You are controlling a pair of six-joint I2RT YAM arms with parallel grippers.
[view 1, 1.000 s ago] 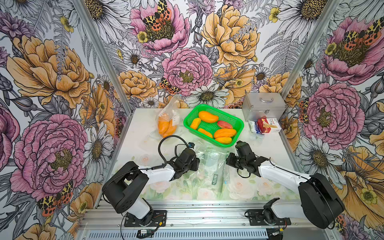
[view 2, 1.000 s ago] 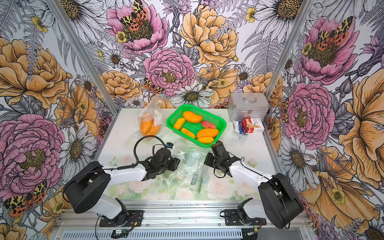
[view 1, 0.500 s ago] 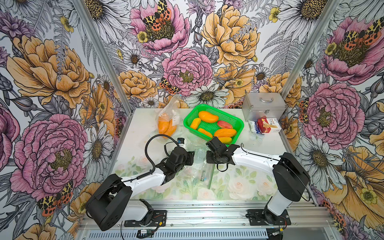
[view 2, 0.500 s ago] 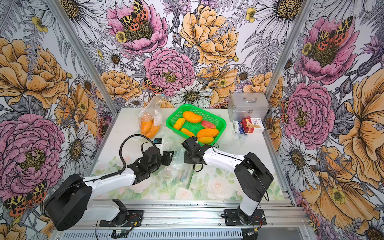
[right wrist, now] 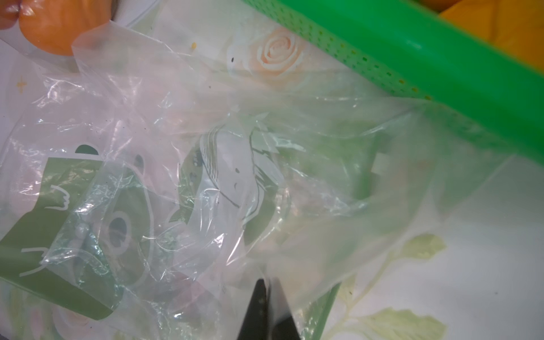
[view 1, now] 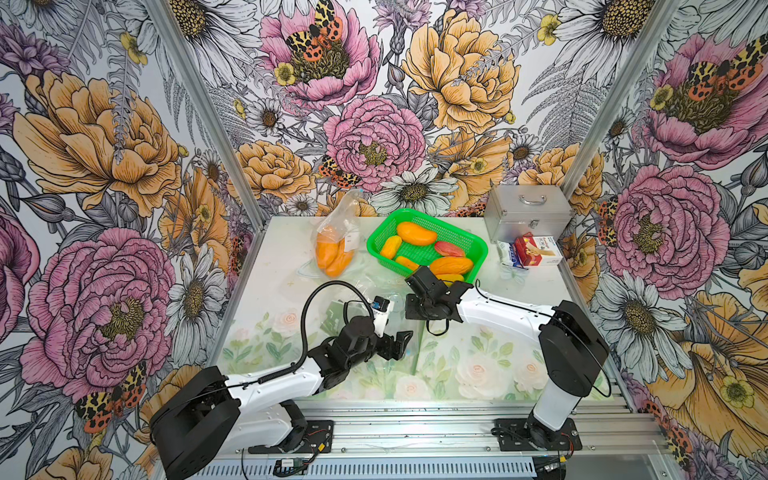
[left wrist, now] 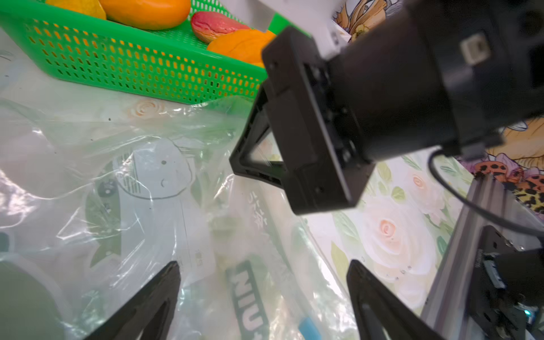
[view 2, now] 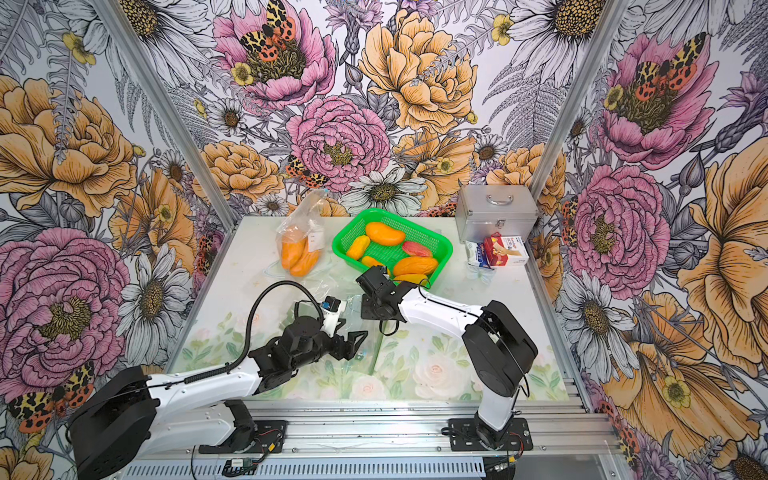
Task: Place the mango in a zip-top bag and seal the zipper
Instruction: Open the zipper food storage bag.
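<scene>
Fingers [left wrist: 159, 294] of left gripper [left wrist: 263, 265] spread wide over zip-top bag [right wrist: 206, 176]; right gripper [right wrist: 266, 282] closed. Six mangoes [view 1: 415, 232] in one green basket [left wrist: 117, 67], two in far-left bag [view 1: 332, 253].

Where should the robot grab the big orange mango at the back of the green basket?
Across its narrow middle, from above. The mango lies flat with its top bare, and the green basket's walls block a sideways reach. Closing across its short width likely holds best.

Left end effector [left wrist: 263, 265] wide; right end effector [right wrist: 268, 285] pinched
</scene>
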